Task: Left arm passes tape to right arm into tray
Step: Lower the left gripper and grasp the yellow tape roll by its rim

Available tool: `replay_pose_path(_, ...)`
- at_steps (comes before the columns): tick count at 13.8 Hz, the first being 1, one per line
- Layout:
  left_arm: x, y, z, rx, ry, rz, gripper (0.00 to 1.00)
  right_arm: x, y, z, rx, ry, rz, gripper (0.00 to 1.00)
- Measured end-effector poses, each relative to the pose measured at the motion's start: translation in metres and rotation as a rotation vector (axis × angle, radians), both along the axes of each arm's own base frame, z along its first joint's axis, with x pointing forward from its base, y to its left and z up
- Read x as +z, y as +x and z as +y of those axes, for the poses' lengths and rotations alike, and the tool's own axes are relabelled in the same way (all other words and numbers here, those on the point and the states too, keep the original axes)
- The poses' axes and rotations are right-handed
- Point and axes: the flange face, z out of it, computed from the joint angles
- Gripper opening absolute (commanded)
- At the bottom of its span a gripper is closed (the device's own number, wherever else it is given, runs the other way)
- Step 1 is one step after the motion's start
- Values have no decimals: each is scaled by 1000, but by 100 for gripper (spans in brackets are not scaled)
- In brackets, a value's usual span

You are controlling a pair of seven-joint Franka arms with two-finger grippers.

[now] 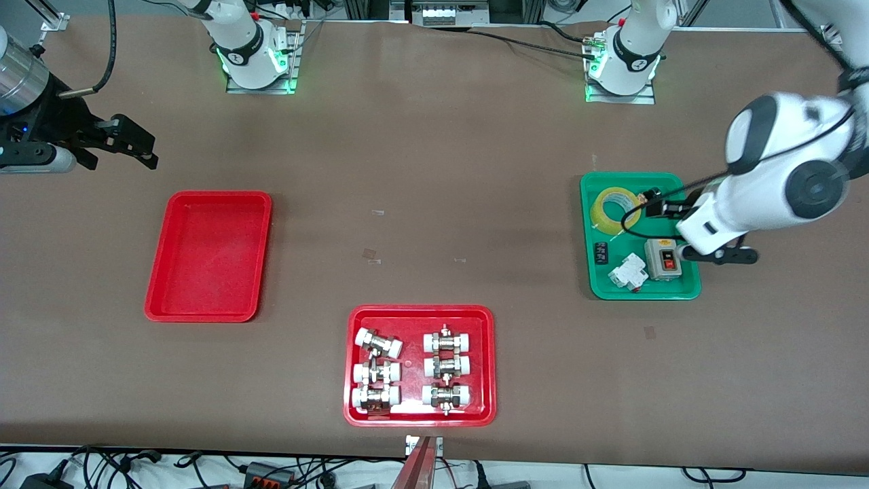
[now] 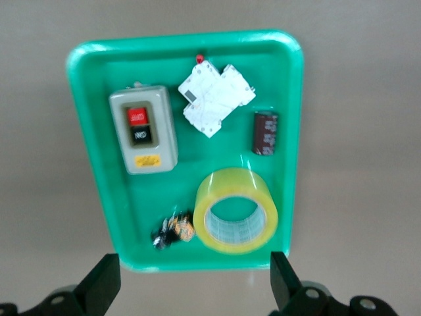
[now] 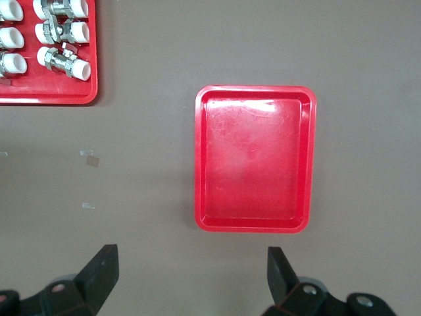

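Note:
The yellow tape roll (image 1: 614, 209) lies flat in the green tray (image 1: 682, 291), in the corner farthest from the front camera; it also shows in the left wrist view (image 2: 237, 210). My left gripper (image 1: 719, 255) hangs open and empty, high over the green tray, with its fingers (image 2: 105, 276) wide apart above the tray's rim by the tape. The plain red tray (image 1: 209, 255) is empty at the right arm's end of the table and shows in the right wrist view (image 3: 255, 158). My right gripper (image 1: 146, 151) hangs open and empty above the table beside that tray, its own point in the right wrist view (image 3: 191, 260).
The green tray (image 2: 99, 164) also holds a grey switch box (image 2: 141, 128), a white breaker (image 2: 216, 99), a dark capacitor (image 2: 265, 131) and a small component (image 2: 172, 229). A red tray with white-capped metal fittings (image 1: 352, 407) sits near the front edge, mid-table.

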Motion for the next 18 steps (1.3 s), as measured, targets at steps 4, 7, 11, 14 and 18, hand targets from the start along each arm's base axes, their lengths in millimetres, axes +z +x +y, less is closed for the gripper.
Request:
replay_pose_path(4,-92,-51,6,19,-6,12,100,0,0,0,0,0,1,100)
replay_pose_path(7,-119,-74,6,35,-2,38,100,0,0,0,0,0,1,100)
replay_pose_path(11,-131,-77,6,41,-3,61,86,-1,-1,0,0,-1,12,100)
replay_pose_path(14,-149,-81,9,49,-9,92,58,-1,-1,0,0,-1,13,100)
replay_pose_path(18,-154,-81,10,52,-11,102,1,-1,-1,0,0,-2,13,100)
